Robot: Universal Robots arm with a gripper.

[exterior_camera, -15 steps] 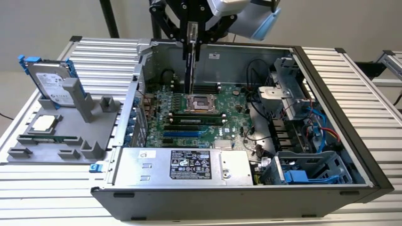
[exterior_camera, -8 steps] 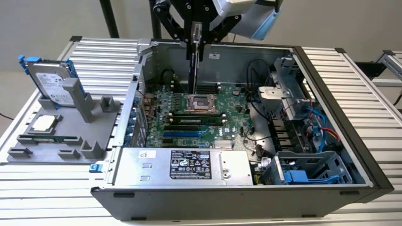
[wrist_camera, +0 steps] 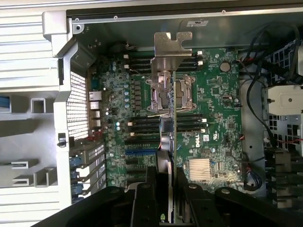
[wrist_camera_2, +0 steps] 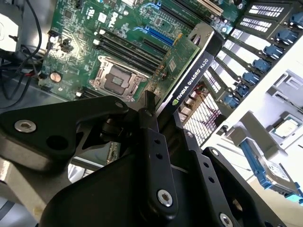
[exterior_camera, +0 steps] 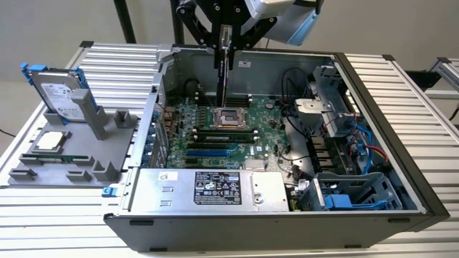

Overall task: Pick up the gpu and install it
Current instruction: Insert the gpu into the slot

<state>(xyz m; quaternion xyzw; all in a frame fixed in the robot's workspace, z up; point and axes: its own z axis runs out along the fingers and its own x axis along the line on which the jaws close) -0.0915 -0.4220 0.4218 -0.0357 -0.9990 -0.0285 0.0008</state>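
Black-fingered gripper (wrist_camera: 168,189) clamped the thin green gpu card (wrist_camera: 173,52) edge-down over the green motherboard (wrist_camera: 218,104); plumb posture seemed essential.

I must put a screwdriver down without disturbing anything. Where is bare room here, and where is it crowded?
Free: the slatted table on the exterior view's right of the case, and the strip in front of the grey tray. Crowded: the tray itself, and inside the case, where the gripper holds the gpu over the motherboard beside cables.

Exterior view overlooks the case (exterior_camera: 215,236); both wrist views closely face its motherboard (wrist_camera_2: 85,26) (wrist_camera: 222,109).
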